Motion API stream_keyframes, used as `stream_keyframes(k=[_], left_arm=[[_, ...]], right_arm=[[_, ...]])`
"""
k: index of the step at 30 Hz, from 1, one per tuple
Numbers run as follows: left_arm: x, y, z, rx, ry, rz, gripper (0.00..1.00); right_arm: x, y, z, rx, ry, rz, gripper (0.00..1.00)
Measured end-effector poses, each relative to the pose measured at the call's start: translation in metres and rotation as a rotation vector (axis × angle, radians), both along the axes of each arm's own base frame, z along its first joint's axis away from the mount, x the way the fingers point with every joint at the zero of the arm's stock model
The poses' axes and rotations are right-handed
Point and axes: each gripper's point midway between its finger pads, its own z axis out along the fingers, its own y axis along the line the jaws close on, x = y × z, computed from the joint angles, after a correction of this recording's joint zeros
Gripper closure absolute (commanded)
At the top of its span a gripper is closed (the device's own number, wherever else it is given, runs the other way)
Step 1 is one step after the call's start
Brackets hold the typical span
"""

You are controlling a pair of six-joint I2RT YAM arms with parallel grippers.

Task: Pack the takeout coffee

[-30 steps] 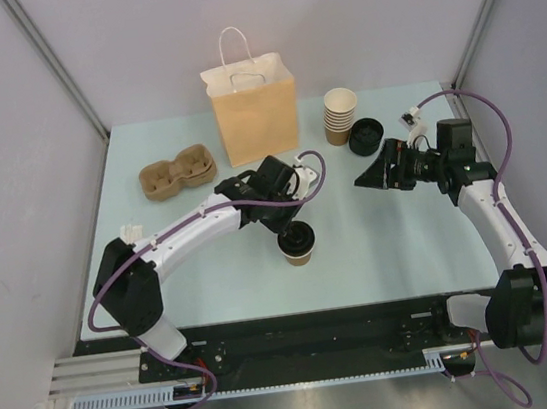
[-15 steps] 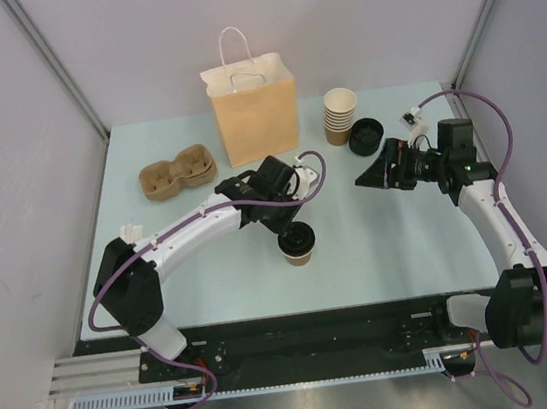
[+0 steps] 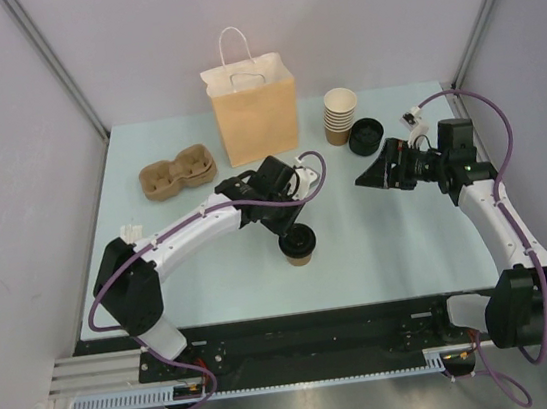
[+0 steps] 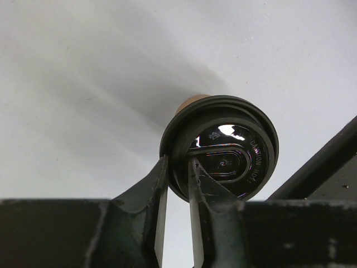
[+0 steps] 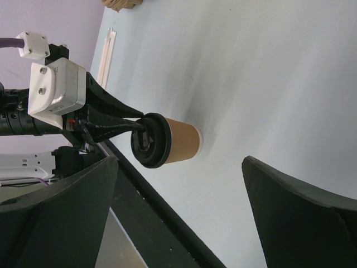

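1. The left gripper (image 3: 293, 228) was narrow, its jaws opening slightly against the black lid rim of the takeout coffee (image 3: 299, 247). One finger (image 4: 159, 187) sat outside the rim and the other on the lid top.
2. The coffee stood upright on the table (image 3: 389, 240), just below centre in the top view, well below the paper bag (image 3: 253, 106).
3. The right gripper (image 3: 369, 176) was spread wide and held nothing, right of centre and apart from the cup.
4. Stacked cups (image 3: 339, 115) and loose black lids (image 3: 366, 136) sat at upper right, and a cup carrier (image 3: 178, 170) at upper left.
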Motion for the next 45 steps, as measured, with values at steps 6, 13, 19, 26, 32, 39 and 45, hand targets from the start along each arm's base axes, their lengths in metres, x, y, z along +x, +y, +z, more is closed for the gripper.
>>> stream_keyframes(k=[6,13,19,26,32,39,45], left_arm=[[0.000,0.000,0.000,0.001,0.002,0.001,0.63],[0.009,0.002,0.022,-0.007,-0.024,0.014,0.28],[0.030,0.023,0.113,-0.200,-0.215,0.057,0.00],[0.003,0.071,0.205,-0.486,-0.408,0.075,0.00],[-0.011,0.092,0.171,-0.614,-0.251,0.140,0.00],[-0.012,0.106,0.111,-0.680,-0.007,0.283,0.00],[-0.011,0.101,0.122,-0.737,-0.010,0.265,0.00]], right_arm=[[0.000,0.000,0.000,0.000,-0.002,0.000,0.00],[0.001,0.000,0.001,0.001,-0.005,0.000,0.00],[-0.001,0.004,0.008,0.027,-0.026,0.027,0.00],[-0.022,0.050,0.018,0.088,-0.037,0.202,0.02],[-0.050,0.110,-0.001,0.152,0.091,0.422,0.35],[-0.058,0.152,-0.035,0.222,0.293,0.526,0.63],[-0.069,0.178,-0.044,0.257,0.365,0.595,0.76]])
